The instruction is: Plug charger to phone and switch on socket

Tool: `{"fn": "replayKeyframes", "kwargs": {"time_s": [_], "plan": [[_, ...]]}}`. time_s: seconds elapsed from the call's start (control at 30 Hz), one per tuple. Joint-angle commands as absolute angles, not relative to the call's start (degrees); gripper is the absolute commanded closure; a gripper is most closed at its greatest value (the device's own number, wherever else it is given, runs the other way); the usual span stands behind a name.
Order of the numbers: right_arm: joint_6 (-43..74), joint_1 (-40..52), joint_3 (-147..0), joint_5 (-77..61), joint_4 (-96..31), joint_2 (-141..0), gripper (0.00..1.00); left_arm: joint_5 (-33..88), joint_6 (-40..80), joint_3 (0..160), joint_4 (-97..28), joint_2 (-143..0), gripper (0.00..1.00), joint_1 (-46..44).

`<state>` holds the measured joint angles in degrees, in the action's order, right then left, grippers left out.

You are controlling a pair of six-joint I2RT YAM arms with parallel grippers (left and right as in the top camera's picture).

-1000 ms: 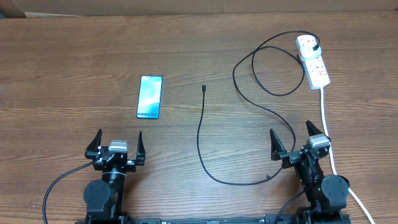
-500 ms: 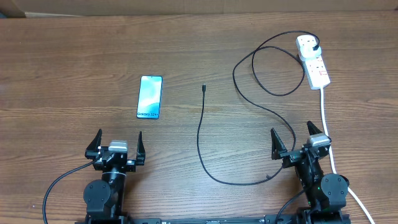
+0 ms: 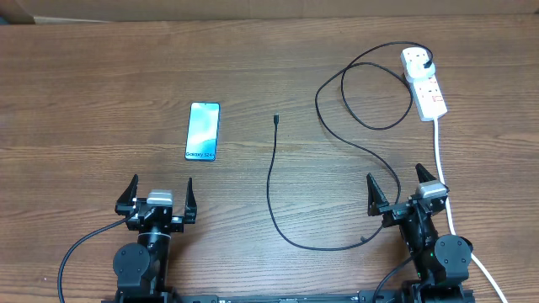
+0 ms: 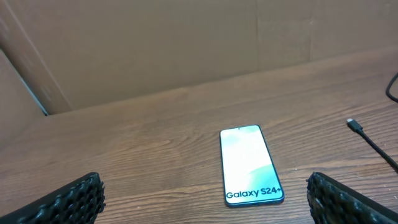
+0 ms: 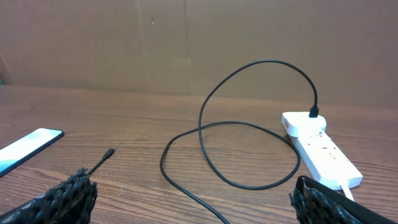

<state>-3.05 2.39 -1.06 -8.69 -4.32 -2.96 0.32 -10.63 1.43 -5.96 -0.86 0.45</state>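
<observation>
from overhead, you see the slim light-blue-screened smartphone (image 3: 203, 131) lying flat on the brown wooden table (image 3: 101, 76), left of centre, with nothing on it. the long thin black charger cable (image 3: 271, 181) runs from its small black connector (image 3: 275, 119) near the table's middle toward the near edge, then loops back to the white oblong power strip (image 3: 424, 82) in the far right corner, where its black plug (image 3: 430, 61) sits. the strip's thick white cord (image 3: 440, 160) trails to the near edge just beside your right gripper (image 3: 394, 177), spread wide and empty. the left gripper (image 3: 162, 187) is likewise apart, holding nothing.

left wrist view: the smartphone lies ahead between the parted fingers (image 4: 68, 202), the connector is well to its right, and a brown cardboard wall (image 4: 155, 43) stands behind the far edge.

right wrist view: the cable's loops are to the left of the strip, one arching up off the table.
</observation>
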Motion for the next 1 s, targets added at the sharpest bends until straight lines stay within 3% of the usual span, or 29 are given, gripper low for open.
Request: {"fn": "replayKeyframes", "kwargs": {"time_s": [0.0,0.97], "plan": [[-3.27,2.57,-0.49,-8.19,-4.14,-3.07,0.0,-1.72,-10.2,0.99,-5.65,-0.27,0.0,0.34],[-3.27,2.57,-0.49,-8.19,-4.14,-3.07,0.0,-3.42,-6.66,2.98,0.19,-0.27,0.0,0.34]]}}
